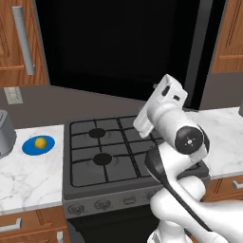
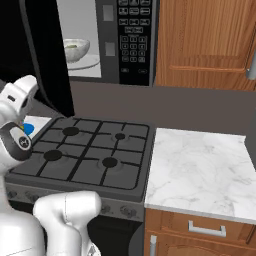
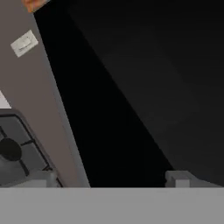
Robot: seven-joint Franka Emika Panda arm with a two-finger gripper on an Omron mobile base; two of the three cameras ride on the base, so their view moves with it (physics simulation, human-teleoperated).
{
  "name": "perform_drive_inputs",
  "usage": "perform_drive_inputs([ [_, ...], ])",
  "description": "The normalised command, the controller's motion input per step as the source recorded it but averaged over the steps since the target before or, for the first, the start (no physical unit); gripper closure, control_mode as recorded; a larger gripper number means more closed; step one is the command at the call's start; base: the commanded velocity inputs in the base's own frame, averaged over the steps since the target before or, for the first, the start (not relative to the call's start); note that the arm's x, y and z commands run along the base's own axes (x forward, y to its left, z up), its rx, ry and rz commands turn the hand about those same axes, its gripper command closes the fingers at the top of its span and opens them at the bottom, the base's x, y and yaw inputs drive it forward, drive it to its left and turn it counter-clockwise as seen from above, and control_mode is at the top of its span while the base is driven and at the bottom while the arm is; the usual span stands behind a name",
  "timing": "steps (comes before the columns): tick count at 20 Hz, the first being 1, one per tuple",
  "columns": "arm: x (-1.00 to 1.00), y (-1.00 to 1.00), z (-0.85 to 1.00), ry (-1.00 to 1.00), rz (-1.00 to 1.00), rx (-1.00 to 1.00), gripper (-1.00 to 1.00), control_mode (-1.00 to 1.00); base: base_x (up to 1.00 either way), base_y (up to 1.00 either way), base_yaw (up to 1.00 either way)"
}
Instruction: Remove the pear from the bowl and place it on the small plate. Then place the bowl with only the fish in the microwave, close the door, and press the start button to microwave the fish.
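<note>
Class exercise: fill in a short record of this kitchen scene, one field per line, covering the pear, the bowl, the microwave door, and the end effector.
pear: yellow pear sits on the small plate, on the marble counter left of the stove
bowl: bowl rests on the turntable inside the microwave; contents too small to tell
door: door swung open, not yet closed
end effector: end effector faces the black door; fingertips apart, holding nothing
keypad: keypad panel untouched

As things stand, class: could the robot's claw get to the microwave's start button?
Probably not yet. The open door stands between the arm and the keypad panel, and the claw faces that black door. The door must close first.
</note>
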Motion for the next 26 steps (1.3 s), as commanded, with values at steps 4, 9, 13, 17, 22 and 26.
perform_drive_inputs([
  [4,0.68,-0.02,0.14,0.33,0.40,0.00,-1.00,-1.00,0.00,0.00,0.00],
  [9,0.89,-0.01,0.06,0.26,0.31,0.00,-1.00,-1.00,0.00,0.00,0.00],
  [13,0.91,-0.02,0.09,0.13,0.07,0.00,-1.00,-1.00,0.00,0.00,0.00],
  [17,0.85,0.00,0.02,0.09,0.00,0.00,-1.00,-1.00,0.00,0.00,0.00],
  [22,0.81,0.00,0.00,0.06,0.00,0.00,-1.00,-1.00,0.00,0.00,0.00],
  [26,0.63,0.00,0.00,0.05,0.00,0.00,-1.00,-1.00,0.00,0.00,0.00],
])
